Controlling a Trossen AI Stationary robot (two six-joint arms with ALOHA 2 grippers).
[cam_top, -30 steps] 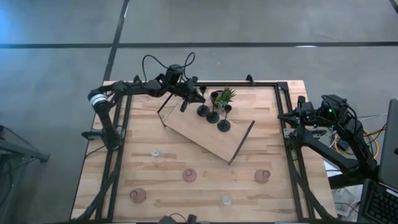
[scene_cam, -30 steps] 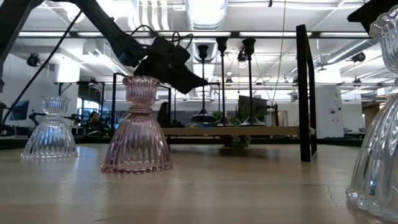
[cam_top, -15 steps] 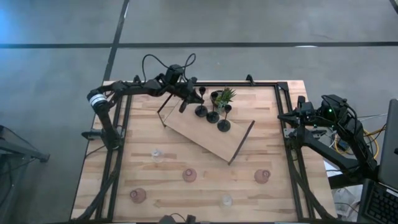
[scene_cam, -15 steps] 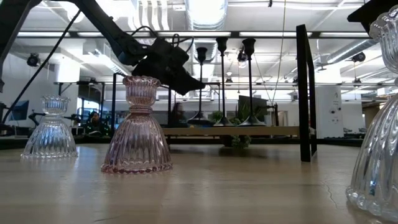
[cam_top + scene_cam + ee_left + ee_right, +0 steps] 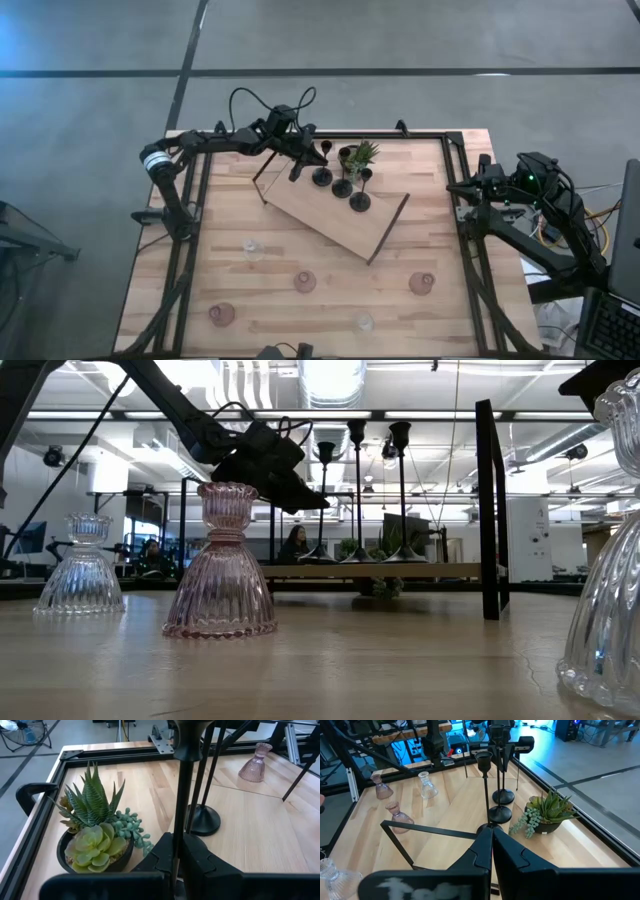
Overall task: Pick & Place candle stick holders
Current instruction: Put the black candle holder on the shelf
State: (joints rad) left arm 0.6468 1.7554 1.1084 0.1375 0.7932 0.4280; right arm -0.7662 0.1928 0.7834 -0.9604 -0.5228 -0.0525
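The bench (image 5: 440, 230) carries a wooden board (image 5: 335, 215) lying askew near its far edge, held up by dark frames at both ends. On the board stand three black candle stick holders: one (image 5: 322, 176) nearest the board's far-left end, a second (image 5: 342, 186) beside it and a third (image 5: 359, 201) toward the middle, with a potted plant (image 5: 362, 153) just behind them by the bench's far edge. The left gripper (image 5: 300, 160) has its fingers pressed onto the thin stem of the first holder, which in the left wrist view runs up between them. The right gripper (image 5: 492, 847), fingers pressed together on nothing, waits off the bench's right edge. Five glass cups lie scattered along the near half, among them a pink cup (image 5: 305, 282) at the middle. The step looks like setting down and releasing the gripped holder; it should stay upright, since its neighbour's stem and the plant stand close. Open room lies toward the bench's left edge and the near half between the cups.
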